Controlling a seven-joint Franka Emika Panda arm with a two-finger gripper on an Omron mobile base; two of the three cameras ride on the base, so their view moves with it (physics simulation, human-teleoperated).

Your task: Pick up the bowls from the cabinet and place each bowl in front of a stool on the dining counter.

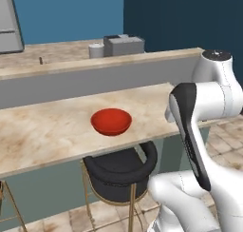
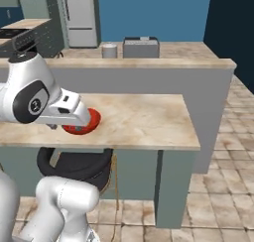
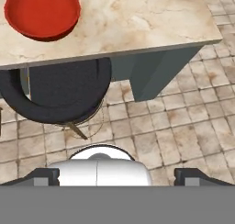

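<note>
Left base view: the shallow glossy red bowl (image 1: pixel 111 121) sits on the beige veined marble dining counter (image 1: pixel 42 136), a little back from its near edge and directly behind the black padded stool on brass wire legs (image 1: pixel 121 171). Gripper (image 3: pixel 117 176) — jaws spread wide, holding nothing — looks down past that edge. Judgement: red bowl placed; the next move calls for returning to the cabinet for the patterned bowl.

We see a plain glossy red bowl (image 1: pixel 111 121) on a dining counter (image 1: pixel 47 131) of beige marble with brownish veins, its base grey-green. The stool (image 1: pixel 121 168) has a black padded seat on a brass-gold wire frame. The floor (image 3: pixel 183 122) is mottled tan-and-grey square tile, the wall (image 2: pixel 149 13) blue.
</note>
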